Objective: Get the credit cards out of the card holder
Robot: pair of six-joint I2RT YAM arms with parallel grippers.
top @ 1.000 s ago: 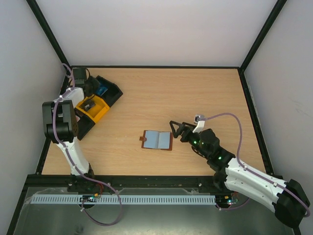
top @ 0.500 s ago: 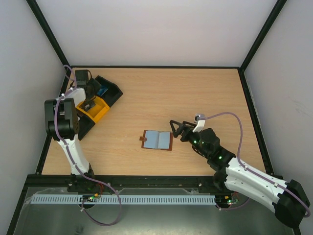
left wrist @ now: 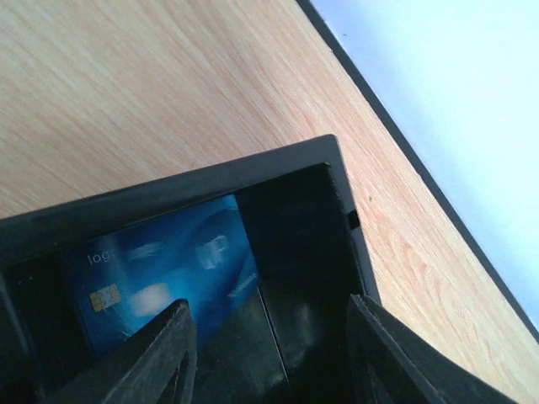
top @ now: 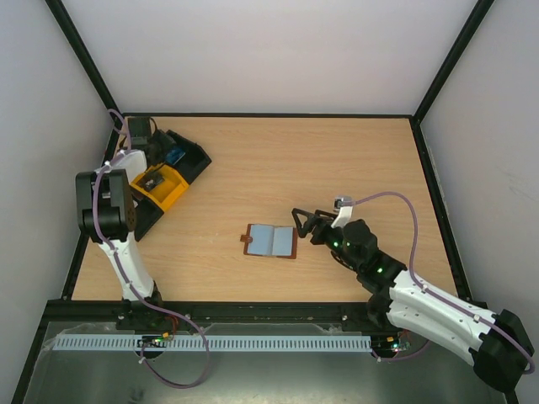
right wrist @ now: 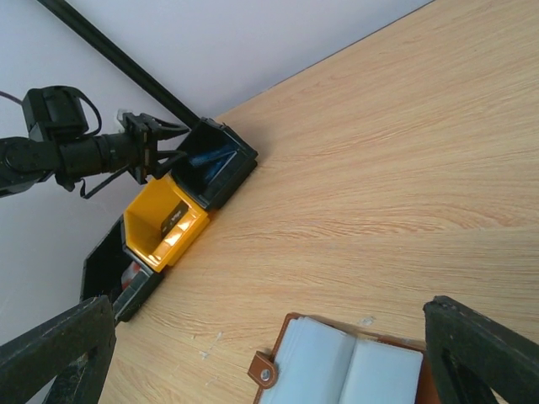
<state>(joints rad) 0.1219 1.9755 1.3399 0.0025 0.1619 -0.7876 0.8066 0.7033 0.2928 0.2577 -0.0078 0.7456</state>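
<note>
The brown card holder (top: 271, 241) lies open on the table, its grey-blue pockets (right wrist: 354, 370) facing up and its tab (right wrist: 264, 368) at the left. My right gripper (top: 301, 224) (right wrist: 269, 362) stands open at the holder's right edge, with nothing held. My left gripper (top: 156, 149) (left wrist: 269, 353) is over the far black bin (left wrist: 253, 168), open with nothing between its fingers (left wrist: 160, 353). A blue credit card (left wrist: 160, 278) (top: 174, 156) lies inside that bin. A dark grey credit card (right wrist: 173, 215) sits in the yellow bin (top: 164, 187).
A second black bin (right wrist: 105, 273) stands beside the yellow one, against the left frame, with something red (right wrist: 131, 274) in it. Black frame rails (top: 434, 194) run along the table's sides and back. Bare wood lies between the bins and the holder.
My left gripper's fingers have parted over the far black bin and it has drawn back slightly. The right arm and the card holder have hardly moved.
</note>
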